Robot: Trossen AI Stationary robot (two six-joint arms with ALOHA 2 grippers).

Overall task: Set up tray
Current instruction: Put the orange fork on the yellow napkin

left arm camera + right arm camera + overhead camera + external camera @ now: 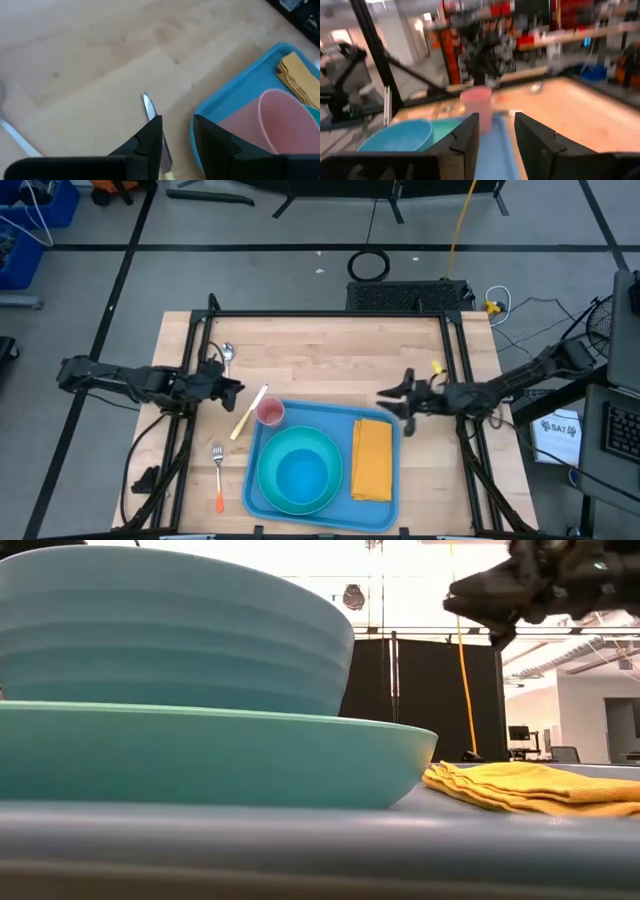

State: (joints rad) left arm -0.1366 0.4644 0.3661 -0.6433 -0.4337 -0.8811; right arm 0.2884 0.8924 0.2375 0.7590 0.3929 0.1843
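Tray [385,510], blue and rimmed, lies on the wooden table [330,355] at its near edge, below and between the two grippers as the high view shows them. The left gripper [234,389] hovers just off the tray's upper left corner, its fingers [150,140] a little apart with nothing between them; the left wrist view shows a knife [249,412] with a pale yellow handle lying directly under those fingers, its blade [149,107] pointing onward past the tips. A pink cup [270,414] stands in the tray corner just beside this gripper, and a spoon [227,356] lies on the table close behind it. A fork [218,476] with an orange handle lies well below it, left of the tray. The right gripper [385,393] hangs above the tray's upper right corner, fingers parted and empty, raised clear of the surface in the low view. A folded yellow napkin [372,459] lies in the tray just below this gripper. A blue bowl [298,473] sits on a teal plate [300,765] farther off, toward the tray's left half.
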